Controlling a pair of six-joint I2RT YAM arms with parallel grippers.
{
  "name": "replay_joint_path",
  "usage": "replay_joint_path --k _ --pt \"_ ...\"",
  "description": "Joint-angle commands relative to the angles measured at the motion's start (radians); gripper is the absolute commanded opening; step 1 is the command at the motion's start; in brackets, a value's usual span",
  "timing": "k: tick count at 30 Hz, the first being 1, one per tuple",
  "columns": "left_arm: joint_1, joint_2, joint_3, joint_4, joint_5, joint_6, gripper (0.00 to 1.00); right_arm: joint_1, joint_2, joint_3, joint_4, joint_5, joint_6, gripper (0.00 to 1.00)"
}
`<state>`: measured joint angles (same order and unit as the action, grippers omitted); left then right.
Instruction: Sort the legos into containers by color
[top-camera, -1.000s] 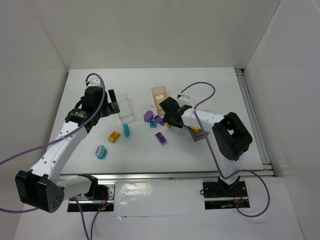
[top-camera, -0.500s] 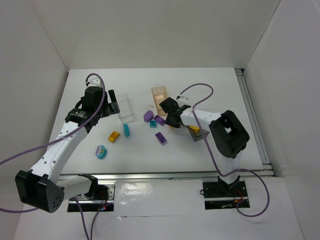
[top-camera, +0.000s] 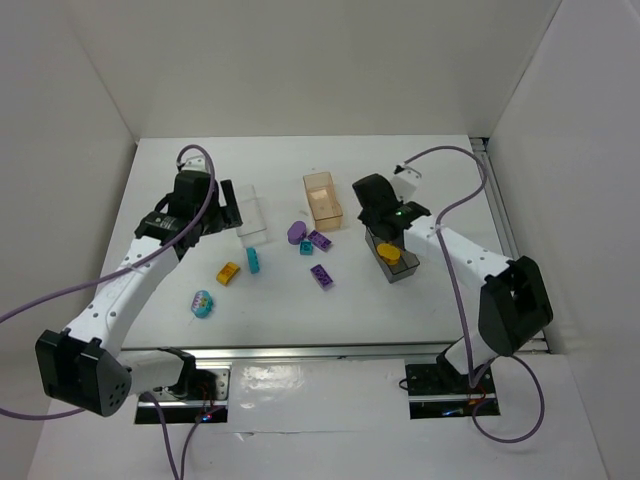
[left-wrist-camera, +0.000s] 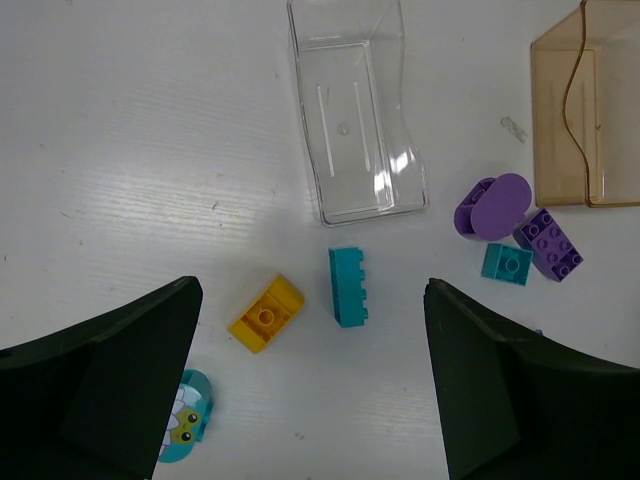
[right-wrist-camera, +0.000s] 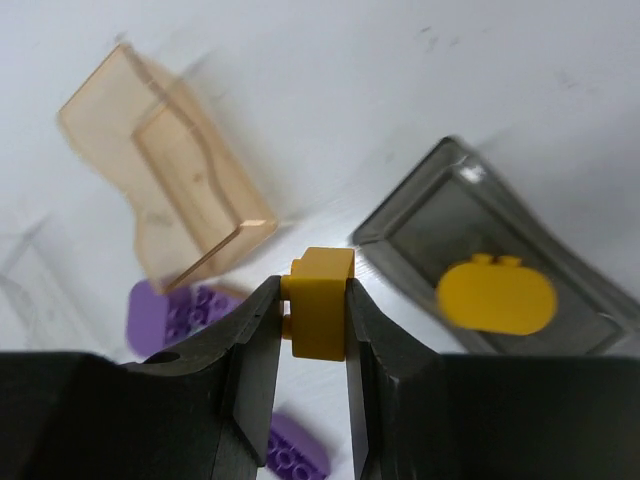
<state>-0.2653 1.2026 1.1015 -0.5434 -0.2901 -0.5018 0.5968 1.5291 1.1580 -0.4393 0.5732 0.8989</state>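
Right gripper (right-wrist-camera: 318, 300) is clamped narrow on a small yellow brick (right-wrist-camera: 321, 276), pinched by its flanks with its top proud of the fingers, so it should drop free when the jaws part. It hangs above the table at the far-left corner of the grey bin (right-wrist-camera: 400, 226), not yet over the opening. A rounded yellow piece (right-wrist-camera: 497, 296) already lies inside, so grey reads as the yellow bin, and I judge the carry nearly done. Next hazard is that corner rim: release early and the brick clips it and bounces out. The orange-tan bin (right-wrist-camera: 160, 160) stands near, left and farther back from the grey bin, bare table between them, so there is room to slide in. Purple bricks (right-wrist-camera: 185, 312) lie left of the grey bin, below the carry path. Left gripper (left-wrist-camera: 310, 296) waits well to the left of the grey bin, jaws wide, holding nothing, above a teal brick (left-wrist-camera: 348, 287) and a yellow one (left-wrist-camera: 266, 314), the clear bin (left-wrist-camera: 300, 100) just beyond them. Plenty of clearance between the two arms.
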Motion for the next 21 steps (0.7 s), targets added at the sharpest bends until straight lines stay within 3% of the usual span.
replay_joint_path --k 1,5,8,9,10,16,19,21 --pt "-0.003 0.014 0.052 -0.007 0.005 0.003 1.00 -0.068 -0.009 -0.061 -0.049 0.043 -0.012 0.34" --pt "-0.003 0.023 0.052 -0.027 -0.038 -0.018 1.00 -0.100 0.014 -0.075 -0.019 0.017 -0.022 0.36" --pt "-0.003 0.023 0.061 -0.038 -0.047 -0.018 1.00 -0.100 0.043 -0.028 -0.051 0.017 -0.012 0.62" --pt "-0.012 0.023 0.061 -0.038 -0.047 -0.018 1.00 -0.100 0.043 -0.018 -0.061 0.017 -0.012 0.78" --pt "-0.012 0.023 0.061 -0.038 -0.047 -0.018 1.00 -0.091 0.043 -0.006 -0.061 0.037 -0.012 0.80" --pt "-0.012 0.023 0.061 -0.062 -0.099 -0.038 1.00 0.093 -0.014 -0.006 0.023 0.054 -0.069 0.79" --pt "-0.012 0.052 0.093 -0.119 -0.184 -0.084 1.00 0.210 0.043 0.018 0.102 -0.013 -0.165 0.79" --pt "-0.003 0.052 0.116 -0.147 -0.195 -0.095 1.00 0.285 0.136 0.080 0.111 -0.090 -0.210 0.84"
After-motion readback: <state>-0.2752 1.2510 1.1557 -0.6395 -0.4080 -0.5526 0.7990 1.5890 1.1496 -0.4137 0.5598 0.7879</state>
